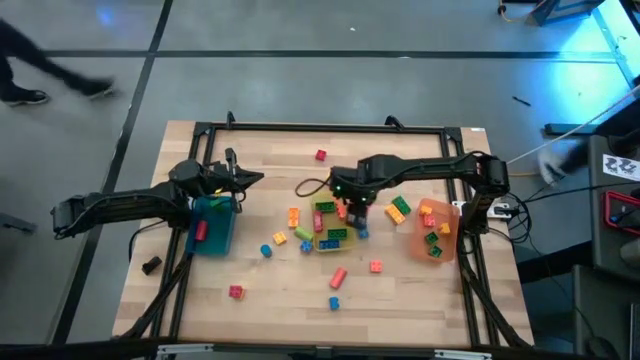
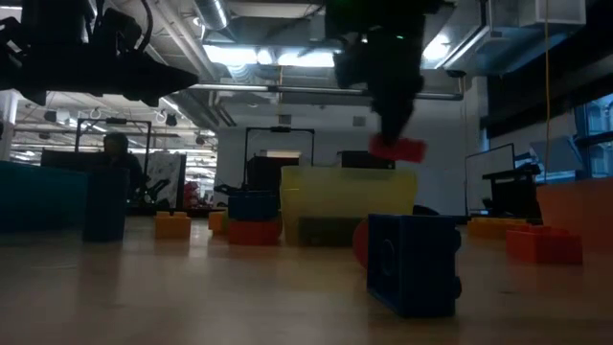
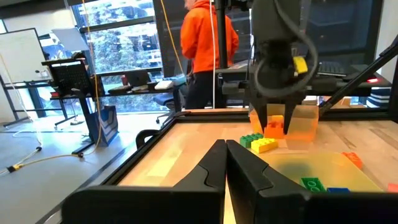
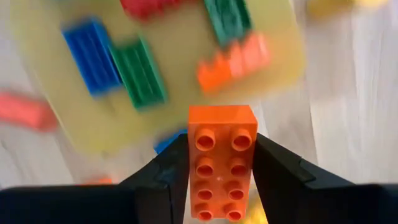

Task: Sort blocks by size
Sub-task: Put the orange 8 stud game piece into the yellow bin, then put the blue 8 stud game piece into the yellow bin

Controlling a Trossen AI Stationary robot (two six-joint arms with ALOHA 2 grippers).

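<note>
A brick [image 4: 222, 160] sits clamped between the right fingers [image 4: 155, 180], above a tray [image 1: 332, 228] at the middle of the worktop [image 1: 280, 290], with several blocks [image 4: 140, 71] lying in the tray beyond the fingertips. The left fingers [image 3: 214, 171], closed, point level past a bin [image 1: 213, 225] at the worktop's left; another bin [image 1: 437, 232] stands right of the right fingers.

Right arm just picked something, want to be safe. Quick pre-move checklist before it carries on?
1. Right hand shut on the orange studded plastic brick: ok.
2. Brick sits straight between the fingers: ok.
3. Brick lifted off the table: ok.
4. Yellow translucent bin below holds green and blue bricks: ok.
5. Left hand shut, parked by the blue translucent bin, out of the way: ok.
6. Which bin suits this brick's size: cannot tell.
</note>
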